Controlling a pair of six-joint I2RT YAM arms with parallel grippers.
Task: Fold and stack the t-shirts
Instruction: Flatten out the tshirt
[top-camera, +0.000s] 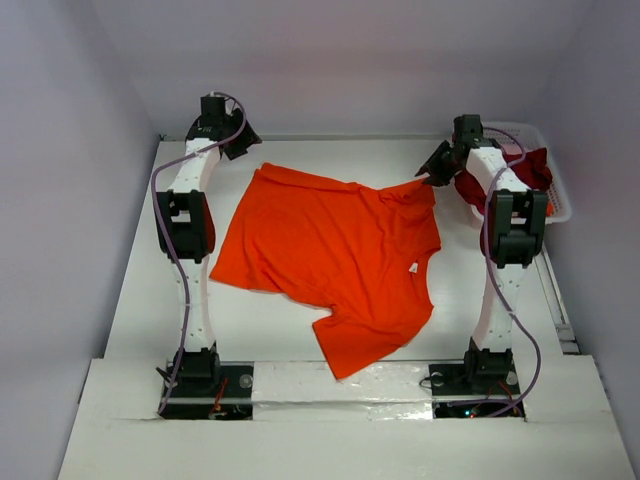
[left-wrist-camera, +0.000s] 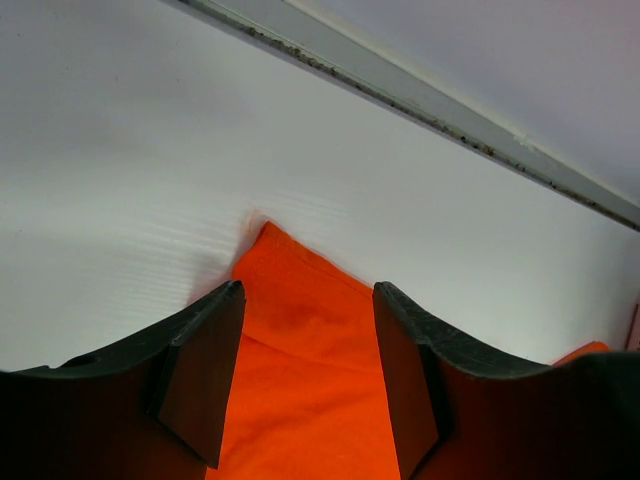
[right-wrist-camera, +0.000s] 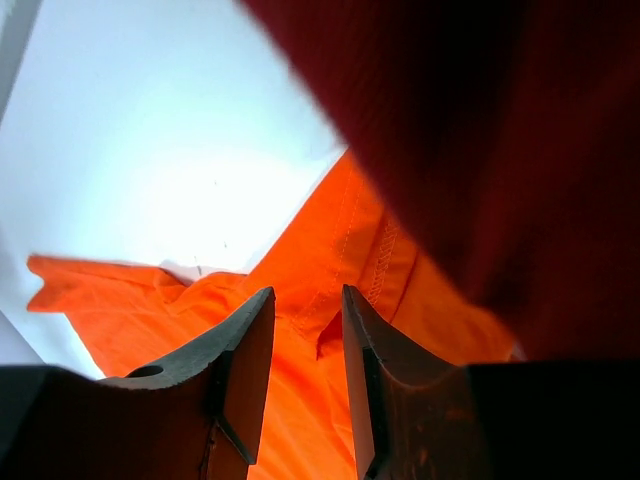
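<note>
**Narrow jaws hover over a sleeve; wider jaws hover at the hem**

Closest in its own wrist view, the right gripper (right-wrist-camera: 308, 300) stands narrow, open above a stitched fold of the orange t-shirt (top-camera: 330, 250). A blurred dark red t-shirt (right-wrist-camera: 480, 130) blocks that view's upper right. The left gripper (left-wrist-camera: 308, 300) hangs half-wide over the hem's far corner, gripping nothing. From above, the orange shirt lies flat on the table (top-camera: 140, 300). Its long axis runs left to right, skewed, with the collar toward the right arm and one sleeve drawn to a point. Beyond, the right arm hides part of a white basket (top-camera: 560, 200) holding red cloth.
</note>
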